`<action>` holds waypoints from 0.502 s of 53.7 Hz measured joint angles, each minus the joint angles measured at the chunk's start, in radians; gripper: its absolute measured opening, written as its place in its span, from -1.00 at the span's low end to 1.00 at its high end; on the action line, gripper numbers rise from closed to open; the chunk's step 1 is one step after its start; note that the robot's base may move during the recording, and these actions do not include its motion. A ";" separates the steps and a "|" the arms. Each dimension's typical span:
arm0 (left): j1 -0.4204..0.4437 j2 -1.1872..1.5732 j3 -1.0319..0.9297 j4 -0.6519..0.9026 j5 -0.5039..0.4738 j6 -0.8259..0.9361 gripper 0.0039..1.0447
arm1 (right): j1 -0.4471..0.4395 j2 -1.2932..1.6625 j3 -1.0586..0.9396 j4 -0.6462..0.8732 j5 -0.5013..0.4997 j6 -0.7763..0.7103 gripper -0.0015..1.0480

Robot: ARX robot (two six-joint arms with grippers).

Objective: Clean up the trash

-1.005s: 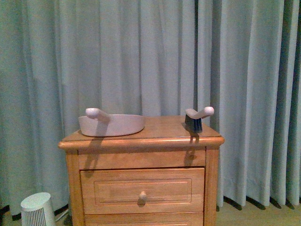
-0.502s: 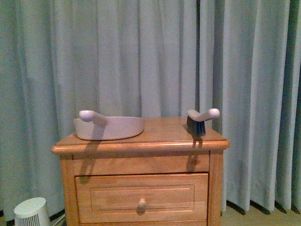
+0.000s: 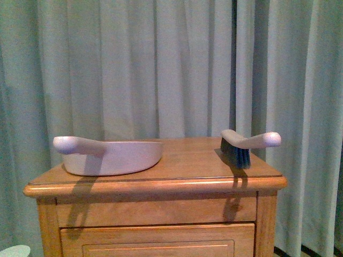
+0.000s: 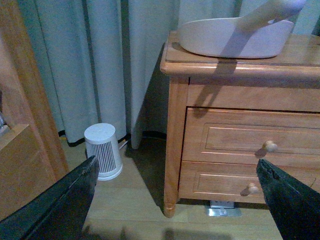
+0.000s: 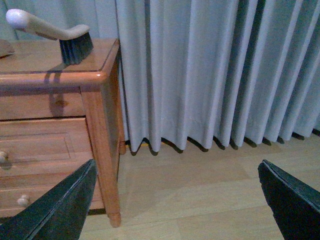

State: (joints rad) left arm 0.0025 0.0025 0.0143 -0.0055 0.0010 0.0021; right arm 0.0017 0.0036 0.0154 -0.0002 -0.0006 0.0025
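The trash is on the floor under the nightstand's front, in view in the left wrist view. A beige dustpan [image 3: 110,156] [image 4: 235,36] lies on the left of a wooden nightstand [image 3: 155,184], handle pointing left. A hand brush [image 3: 244,145] [image 5: 55,35] with dark bristles stands on the right side of the top. My left gripper [image 4: 177,200] is open, low beside the nightstand's left front leg, nothing between its fingers [image 4: 60,205]. My right gripper [image 5: 177,200] is open over bare floor to the right of the nightstand. Neither arm shows in the front view.
Grey curtains [image 3: 161,69] hang behind the nightstand. A small white ribbed appliance [image 4: 103,150] stands on the floor left of it. Another wooden piece of furniture [image 4: 20,115] is close at the left wrist view's left edge. Drawer knobs [image 4: 270,146] face me.
The front view has come closer and lower to the nightstand: its top, the dustpan and the brush now look larger and the drawer knob has dropped out of frame.
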 joint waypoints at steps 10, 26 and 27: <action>0.000 0.000 0.000 0.000 -0.001 0.000 0.86 | 0.000 0.000 0.000 0.000 0.000 0.000 0.86; 0.000 0.000 0.000 0.000 -0.001 0.000 0.86 | 0.000 0.000 0.000 0.000 0.000 0.000 0.86; 0.000 0.000 0.000 0.000 -0.001 0.000 0.86 | 0.000 0.000 0.000 0.000 0.000 0.000 0.86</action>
State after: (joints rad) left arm 0.0025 0.0021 0.0143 -0.0055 0.0002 0.0021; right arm 0.0017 0.0036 0.0154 -0.0002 -0.0010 0.0025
